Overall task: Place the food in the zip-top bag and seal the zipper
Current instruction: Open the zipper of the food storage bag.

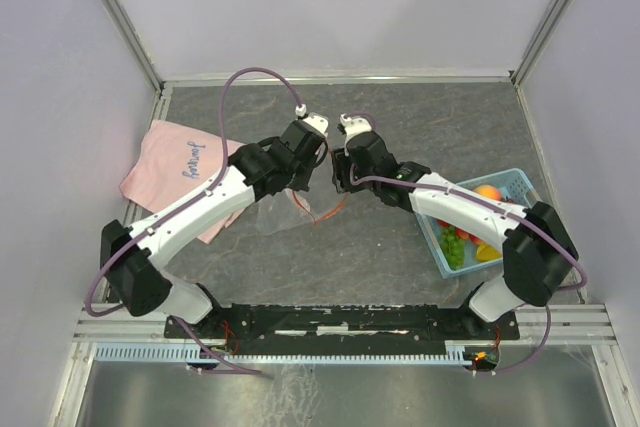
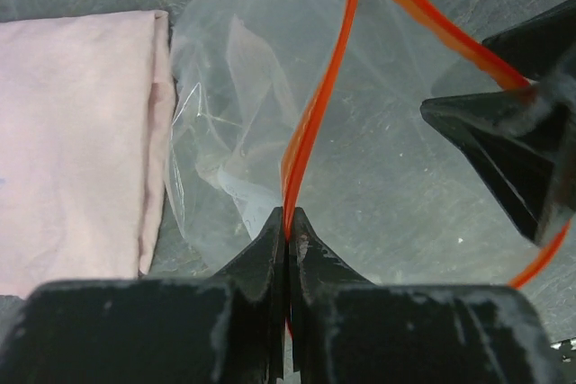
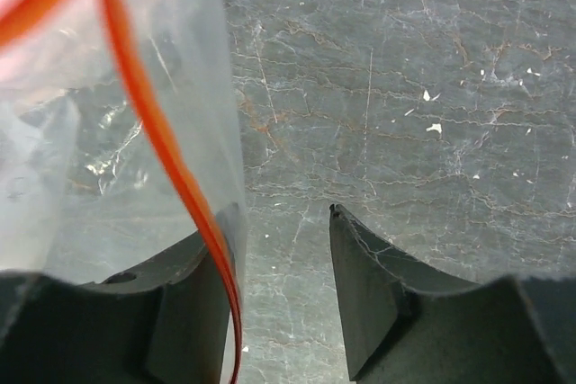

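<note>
While both arms met over the middle of the counter point(image 1: 420, 117), the left pincer point(image 2: 288, 227) was clamped tight on the zipper point(image 2: 315, 105), its two tips pressed together with the orange-red strip running up from between them. The right pincer point(image 3: 283, 258) stood wide, a plain gap between its fingers. The strip and a fold of clear film lay against the inner face of one finger point(image 3: 193, 285); the other finger touched nothing. The bag point(image 2: 243, 87) hung and trailed beneath the two pincers, its mouth parted, the two runs of strip curving away from each other in the left wrist view. Its lower part rested on the counter, just beside the pink cloth point(image 1: 170, 162) at the left. The film showed crinkles and a pale patch inside; no fruit could be made out in it. The food point(image 1: 465, 237) lay in the light-blue basket point(image 1: 515, 179) on the right side of the counter, under the right arm, well apart from the bag.
</note>
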Motion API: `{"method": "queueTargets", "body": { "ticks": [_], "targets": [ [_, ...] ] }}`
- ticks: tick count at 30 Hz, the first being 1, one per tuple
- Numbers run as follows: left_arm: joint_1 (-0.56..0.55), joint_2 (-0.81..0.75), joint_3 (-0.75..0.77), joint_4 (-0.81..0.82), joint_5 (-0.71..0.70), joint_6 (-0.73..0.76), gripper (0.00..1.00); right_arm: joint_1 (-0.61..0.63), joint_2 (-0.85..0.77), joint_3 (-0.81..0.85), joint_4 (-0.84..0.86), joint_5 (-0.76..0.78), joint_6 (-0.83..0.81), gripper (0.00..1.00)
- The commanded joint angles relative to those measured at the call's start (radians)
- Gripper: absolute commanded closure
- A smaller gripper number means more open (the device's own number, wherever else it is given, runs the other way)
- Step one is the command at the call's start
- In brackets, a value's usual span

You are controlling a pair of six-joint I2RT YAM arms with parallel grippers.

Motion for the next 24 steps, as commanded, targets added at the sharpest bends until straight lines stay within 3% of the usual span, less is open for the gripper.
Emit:
{"method": "queueTargets", "body": {
  "ticks": [1,5,9,13,19,24],
  "targets": [
    [-0.003,0.029,0.040,0.028,0.038,0.013,0.97,-0.004,-0.089,-0.008,0.016,-0.008,-0.017,0.46],
    [-0.003,0.028,0.040,0.031,0.039,0.007,0.97,-0.005,-0.106,-0.039,0.015,0.059,-0.010,0.53],
    [-0.002,0.007,0.029,0.043,0.037,0.003,0.97,-0.005,-0.097,-0.046,0.015,0.073,0.008,0.80],
    [-0.002,-0.028,-0.007,0.071,0.047,-0.012,0.89,-0.005,-0.096,-0.046,0.015,0.065,0.033,0.96],
    [-0.002,-0.067,-0.064,0.100,0.045,-0.037,0.79,-0.005,-0.106,-0.053,0.022,0.058,0.071,0.98],
    [-0.002,-0.080,-0.092,0.104,0.047,-0.035,0.77,-0.005,-0.109,-0.061,0.024,0.058,0.080,0.98]
  ]
}}
